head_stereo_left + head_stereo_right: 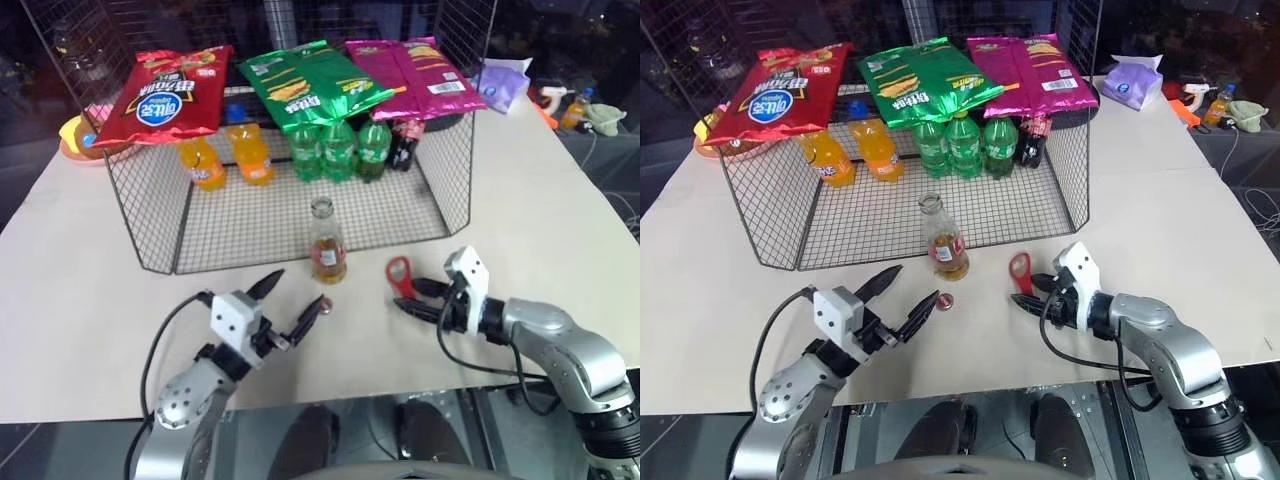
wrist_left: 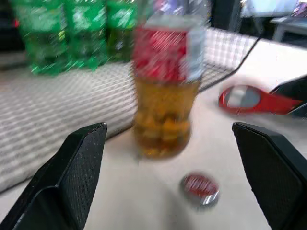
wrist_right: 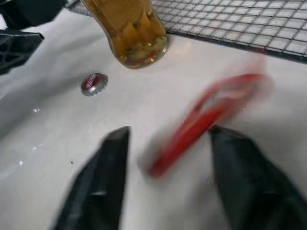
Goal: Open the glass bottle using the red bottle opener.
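Standing uncapped, our glass bottle (image 1: pixel 327 245).
Cap (image 1: pixel 326 305) just before it, red bottle opener (image 1: pixel 400 276) beside; both our jaws released, empty.

Even overhead light on the pale bench (image 1: pixel 560 250); dark surroundings. Wrist views soft: motion blur smears the red bottle opener (image 3: pixel 206 122) and the glass bottle (image 2: pixel 165 86).

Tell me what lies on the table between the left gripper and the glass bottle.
One small bottle cap lies on the bare table between the open left gripper and the glass bottle, apart from the bottle's base; the left wrist view shows it.
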Motion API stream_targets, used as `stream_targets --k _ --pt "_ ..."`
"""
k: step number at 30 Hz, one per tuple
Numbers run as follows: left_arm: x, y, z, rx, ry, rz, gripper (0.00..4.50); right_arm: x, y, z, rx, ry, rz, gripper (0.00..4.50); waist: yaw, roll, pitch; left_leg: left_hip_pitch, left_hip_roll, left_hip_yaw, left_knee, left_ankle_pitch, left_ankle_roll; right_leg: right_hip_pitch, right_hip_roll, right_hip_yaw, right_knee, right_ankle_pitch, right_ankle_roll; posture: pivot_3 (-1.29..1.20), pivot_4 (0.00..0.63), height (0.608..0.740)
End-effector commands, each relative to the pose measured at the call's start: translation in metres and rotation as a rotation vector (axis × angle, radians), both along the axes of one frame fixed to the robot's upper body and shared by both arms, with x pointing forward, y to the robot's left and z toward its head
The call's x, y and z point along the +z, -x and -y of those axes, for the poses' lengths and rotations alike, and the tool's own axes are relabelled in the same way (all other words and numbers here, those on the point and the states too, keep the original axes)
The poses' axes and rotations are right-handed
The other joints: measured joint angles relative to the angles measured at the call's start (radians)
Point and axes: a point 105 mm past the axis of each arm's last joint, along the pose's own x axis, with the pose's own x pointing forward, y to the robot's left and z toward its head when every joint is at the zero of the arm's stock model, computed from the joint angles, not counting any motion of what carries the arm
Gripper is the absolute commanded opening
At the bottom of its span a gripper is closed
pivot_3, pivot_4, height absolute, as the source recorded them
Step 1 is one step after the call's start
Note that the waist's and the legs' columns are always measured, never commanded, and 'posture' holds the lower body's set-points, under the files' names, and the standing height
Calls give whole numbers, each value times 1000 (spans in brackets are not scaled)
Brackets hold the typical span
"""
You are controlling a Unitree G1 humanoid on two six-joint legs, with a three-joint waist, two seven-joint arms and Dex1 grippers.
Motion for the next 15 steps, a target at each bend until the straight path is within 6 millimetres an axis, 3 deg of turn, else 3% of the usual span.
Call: stream_targets --k 1,8,11,15 --pt "3 4 -13 50 -35 1 4294 7 4 15 -5 18 50 4333 2 -1 1 0 0 0 0 0 0 0 -1 0 0 0 0 0 150 740" --pt "-9 16 -41 120 -71 -118 4294 -4 1 67 -141 66 176 4434 0 -3 2 0 0 0 0 0 0 1 0 -1 -1 0 0 0 150 740" --pt "-9 24 -57 134 -102 -143 4294 0 6 86 -152 43 232 4434 0 -3 2 1 0 0 0 0 0 1 0 -1 -1 0 0 0 150 740" --pt "-7 26 -75 139 -148 -155 4294 2 10 101 -116 38 268 4434 -1 -3 4 4 0 0 0 0 0 4 0 0 0 0 0 0 150 740"
